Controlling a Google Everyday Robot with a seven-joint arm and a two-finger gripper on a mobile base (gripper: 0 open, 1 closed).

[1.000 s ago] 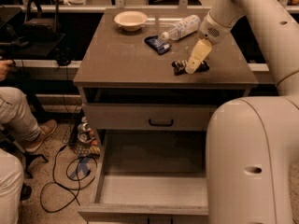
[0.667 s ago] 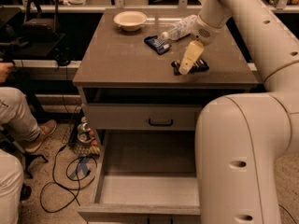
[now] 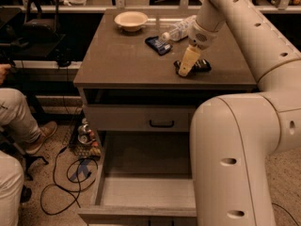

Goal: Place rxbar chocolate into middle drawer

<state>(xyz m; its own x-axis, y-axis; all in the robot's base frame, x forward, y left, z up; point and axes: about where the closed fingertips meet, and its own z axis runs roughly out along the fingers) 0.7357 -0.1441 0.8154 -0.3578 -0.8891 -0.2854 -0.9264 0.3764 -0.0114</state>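
The rxbar chocolate (image 3: 201,66), a small dark wrapper, lies flat on the tabletop (image 3: 117,62) near its front right. My gripper (image 3: 185,71) points down from the arm and its cream tip sits on or just over the bar's left end. The middle drawer (image 3: 107,173) is pulled out wide open below the table, with a bare grey floor and nothing in it. My arm's large cream housing covers the drawer's right side.
A blue-and-white snack packet (image 3: 158,44), a lying plastic bottle (image 3: 181,28) and a pale bowl (image 3: 131,19) are on the tabletop behind the bar. The shallower drawer front with a black handle (image 3: 162,123) is closed. A seated person's legs (image 3: 19,121) and floor cables (image 3: 66,182) are at the left.
My gripper has moved a little left and down, from over the bar's middle to its left end. The bar and the drawer have not moved.
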